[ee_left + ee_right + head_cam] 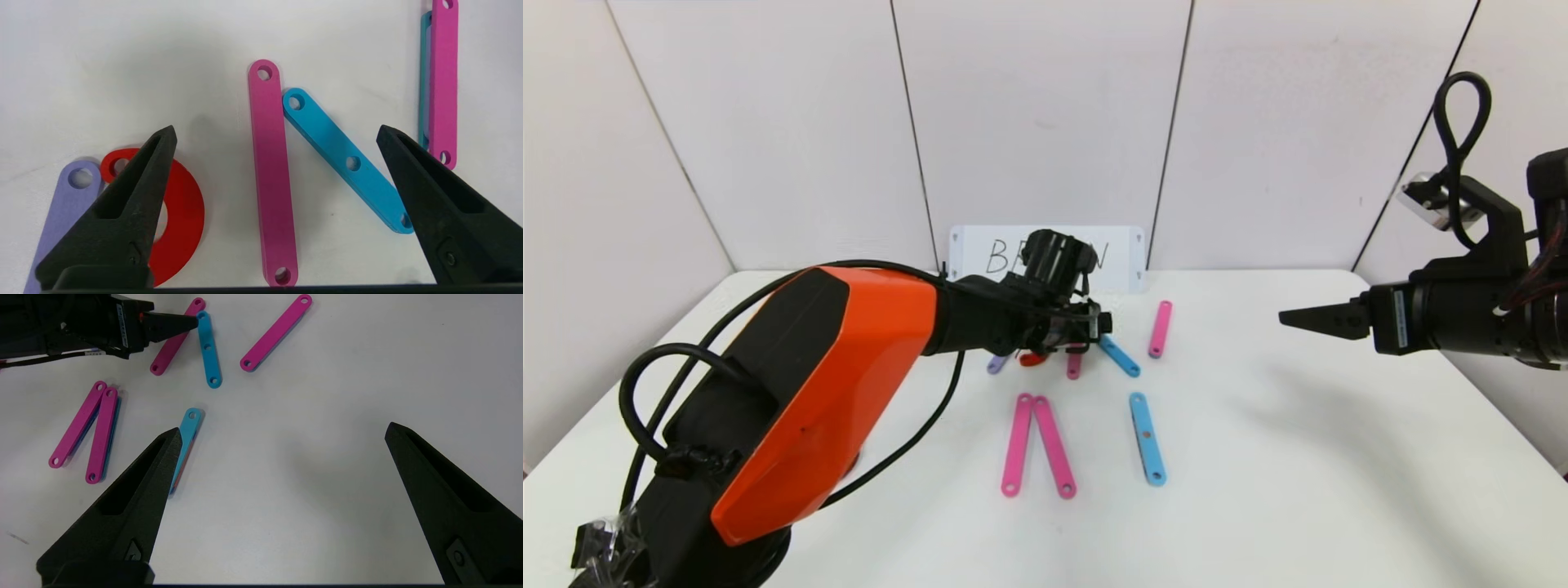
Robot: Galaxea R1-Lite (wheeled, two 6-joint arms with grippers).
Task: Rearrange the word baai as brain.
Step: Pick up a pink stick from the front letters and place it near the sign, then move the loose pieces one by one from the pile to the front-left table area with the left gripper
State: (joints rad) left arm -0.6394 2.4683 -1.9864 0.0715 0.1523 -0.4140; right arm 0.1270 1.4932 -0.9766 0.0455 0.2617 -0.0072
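White worktop (1298,457) carries the letter pieces. L gripper (276,134), jaws apart, hangs over a pink bar (271,175) w/ red arc (184,212) beside. R gripper (282,430), jaws apart, well off from that bar, holds nothing.

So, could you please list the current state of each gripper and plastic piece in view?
Left gripper: open, hovering over the far pieces.
Right gripper: open, holding nothing, off to the right.
Red arc: flat, beside the purple bar.
Pink bar: flat, its side touching the blue bar.
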